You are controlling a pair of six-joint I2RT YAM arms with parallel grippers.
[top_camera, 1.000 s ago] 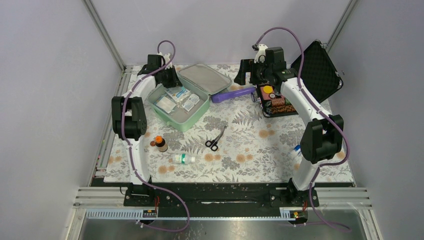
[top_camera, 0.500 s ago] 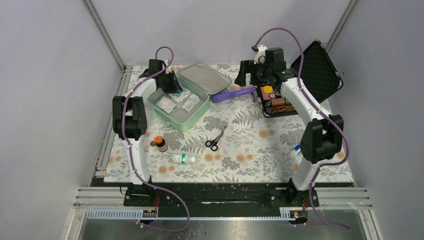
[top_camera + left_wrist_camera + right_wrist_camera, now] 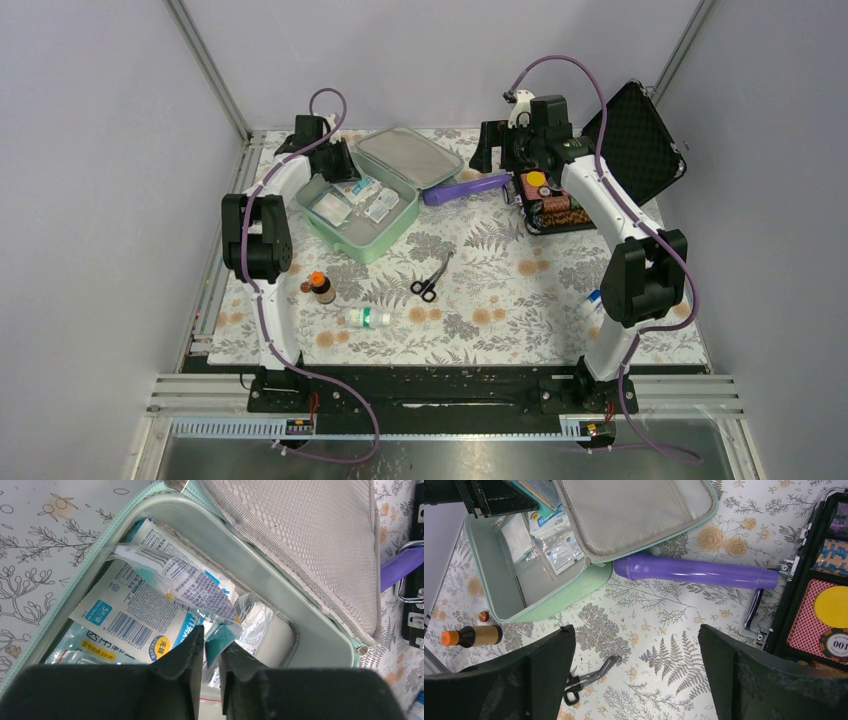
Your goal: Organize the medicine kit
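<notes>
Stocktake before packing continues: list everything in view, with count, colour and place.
medicine kit: one, mint-green, open, far left
packets: several, white and blue, inside the kit
black case: one, open, far right
tube: one, purple, between kit and black case
scissors: one pair, dark, centre
brown bottle: one, orange cap, near left
white bottle: one, green label, lying near left
mat: one, floral, under everything
left claw: one, black, over the packets
right claw: one, black, open, near the tube
</notes>
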